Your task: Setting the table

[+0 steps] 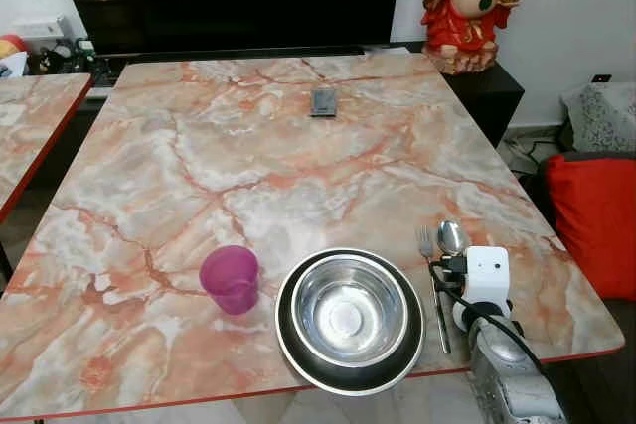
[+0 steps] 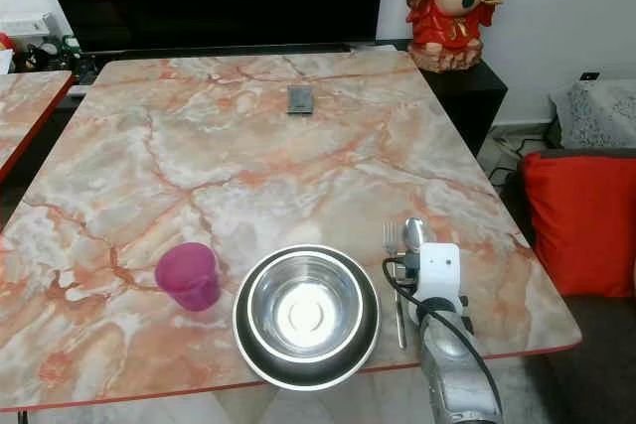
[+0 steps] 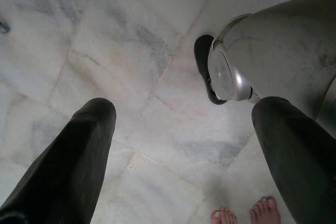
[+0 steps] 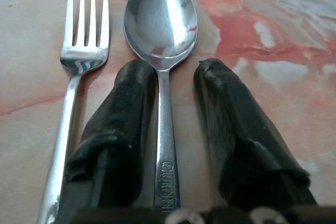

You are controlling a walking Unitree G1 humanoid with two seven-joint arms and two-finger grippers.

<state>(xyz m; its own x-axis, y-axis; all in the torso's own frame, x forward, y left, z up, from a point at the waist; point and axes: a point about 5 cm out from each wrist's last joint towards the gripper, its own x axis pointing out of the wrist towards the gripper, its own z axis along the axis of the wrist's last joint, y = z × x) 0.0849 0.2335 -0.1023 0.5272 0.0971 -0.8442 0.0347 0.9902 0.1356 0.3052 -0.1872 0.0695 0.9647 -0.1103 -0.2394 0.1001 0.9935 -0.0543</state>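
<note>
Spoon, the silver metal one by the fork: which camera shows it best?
Right wrist view: the silver metal spoon lies close up, its handle between the right tool's fingers. Both eye views show just its small bowl beyond the wrist camera.

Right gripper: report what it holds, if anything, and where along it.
Nothing is held. The right gripper is open, its fingers straddling the handle of the spoon, which lies flat on the table beside the fork.

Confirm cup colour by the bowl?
The cup is translucent magenta-purple, clearest in the left eye view.
</note>
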